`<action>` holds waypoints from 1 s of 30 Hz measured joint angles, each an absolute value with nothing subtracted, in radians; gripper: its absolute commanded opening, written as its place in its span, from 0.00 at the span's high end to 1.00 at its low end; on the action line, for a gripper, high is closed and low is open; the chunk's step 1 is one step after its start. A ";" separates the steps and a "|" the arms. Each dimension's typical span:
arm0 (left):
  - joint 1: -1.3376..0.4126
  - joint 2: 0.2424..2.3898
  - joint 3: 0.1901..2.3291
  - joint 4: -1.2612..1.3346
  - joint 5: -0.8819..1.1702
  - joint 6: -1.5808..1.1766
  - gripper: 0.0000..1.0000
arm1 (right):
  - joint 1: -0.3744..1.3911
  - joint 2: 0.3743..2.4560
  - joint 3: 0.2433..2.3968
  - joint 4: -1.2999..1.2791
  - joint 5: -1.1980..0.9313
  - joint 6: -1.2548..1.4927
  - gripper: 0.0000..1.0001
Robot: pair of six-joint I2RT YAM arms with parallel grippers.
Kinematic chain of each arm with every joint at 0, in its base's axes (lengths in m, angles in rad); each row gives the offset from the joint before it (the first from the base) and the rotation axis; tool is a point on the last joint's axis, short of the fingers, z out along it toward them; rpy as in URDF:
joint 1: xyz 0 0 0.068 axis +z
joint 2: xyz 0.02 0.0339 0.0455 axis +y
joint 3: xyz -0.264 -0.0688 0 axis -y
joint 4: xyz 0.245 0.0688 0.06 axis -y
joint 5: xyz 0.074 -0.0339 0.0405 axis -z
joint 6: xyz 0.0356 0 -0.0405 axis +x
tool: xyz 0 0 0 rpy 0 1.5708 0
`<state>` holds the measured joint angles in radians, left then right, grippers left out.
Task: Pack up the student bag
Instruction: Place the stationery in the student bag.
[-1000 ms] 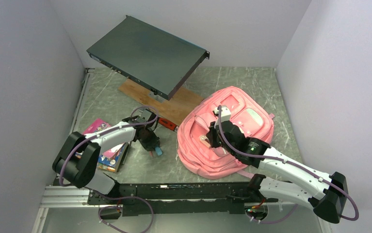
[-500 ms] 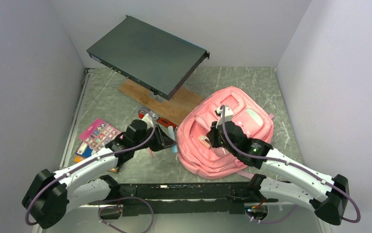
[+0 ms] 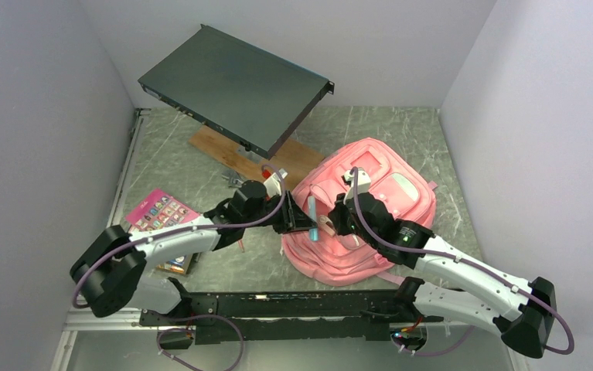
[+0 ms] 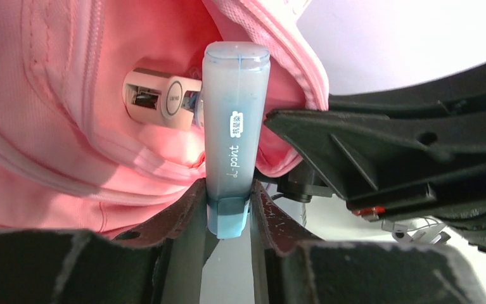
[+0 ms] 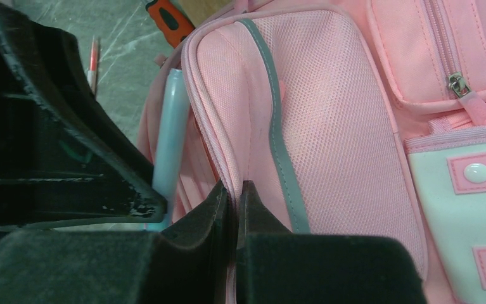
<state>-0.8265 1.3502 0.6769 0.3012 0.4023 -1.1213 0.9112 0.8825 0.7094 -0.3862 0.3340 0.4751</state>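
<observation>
The pink student bag (image 3: 386, 185) lies on the table at centre right, its mesh side pocket facing my right wrist camera (image 5: 329, 114). My left gripper (image 3: 302, 222) is shut on a pale blue plastic case and holds it at the bag's left rim. In the left wrist view the case (image 4: 235, 133) points into the pink opening, its middle in front of a small pale pink item inside. My right gripper (image 3: 338, 220) is shut on the bag's pink fabric edge (image 5: 235, 190) and holds it up. The case also shows in the right wrist view (image 5: 167, 139).
A dark flat rack unit (image 3: 235, 85) sits raised over a wooden board (image 3: 277, 166) at the back. A pink book (image 3: 154, 212) lies at the left. An orange-handled tool (image 5: 167, 19) and a thin pencil (image 5: 93, 60) lie on the grey table by the bag.
My left arm has swung right from the book side to the bag's left rim, carrying the blue case. My right gripper has stayed on the bag's edge.
</observation>
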 measured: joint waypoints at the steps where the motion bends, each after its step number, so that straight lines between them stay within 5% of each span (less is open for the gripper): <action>1: -0.826 1.369 0.690 0.300 0.404 -1.127 1.00 | 0.911 0.882 0.709 -0.385 0.334 0.475 1.00; 22: -0.857 1.603 0.759 0.485 0.217 -1.436 1.00 | 0.910 0.848 0.690 -0.366 0.304 0.480 1.00; 30: -0.889 1.647 0.820 0.464 0.150 -1.465 0.75 | 0.908 0.815 0.684 -0.366 0.314 0.482 1.00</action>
